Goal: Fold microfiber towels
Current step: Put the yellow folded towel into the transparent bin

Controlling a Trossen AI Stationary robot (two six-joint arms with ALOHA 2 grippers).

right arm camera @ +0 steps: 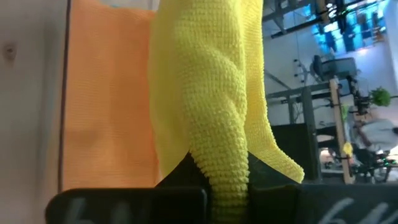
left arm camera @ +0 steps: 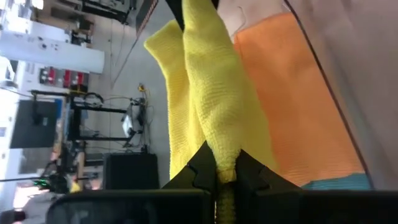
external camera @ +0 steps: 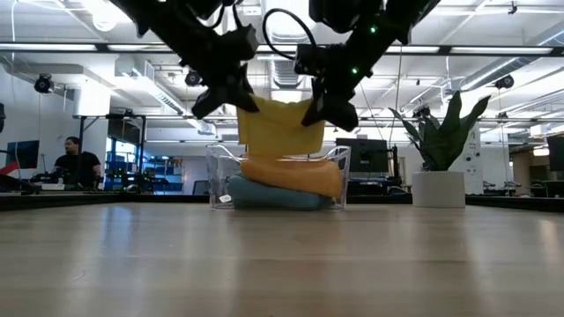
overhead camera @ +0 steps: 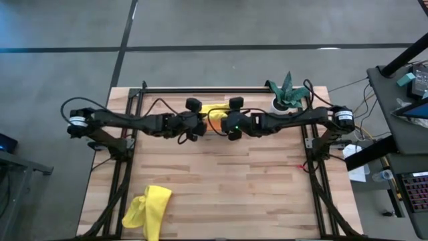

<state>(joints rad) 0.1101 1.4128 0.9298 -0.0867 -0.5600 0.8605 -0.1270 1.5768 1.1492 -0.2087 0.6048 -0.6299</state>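
Two tools, the left tool (external camera: 231, 88) and the right tool (external camera: 328, 99), were clenched on opposite top corners of one yellow towel (external camera: 280, 129). It hung stretched between them, long axis running left-right, over the clear tray (external camera: 342, 180) holding orange (external camera: 291, 174) and turquoise cloths (external camera: 269, 195). Another yellow towel (overhead camera: 148, 211) lay crumpled at the desk's (overhead camera: 221, 181) front-left.

The yellow towel (right arm camera: 211, 99) is showing a nubby, looped microfiber weave up close, soft and matt, while the orange towel (right arm camera: 109, 106) under it is looking flatter and finer-knit. The tray (external camera: 339, 167) is reading as clear glossy plastic (you can see right through its walls), and the table (overhead camera: 221, 181) is looking like pale wood planks with a smooth, slightly satin finish.
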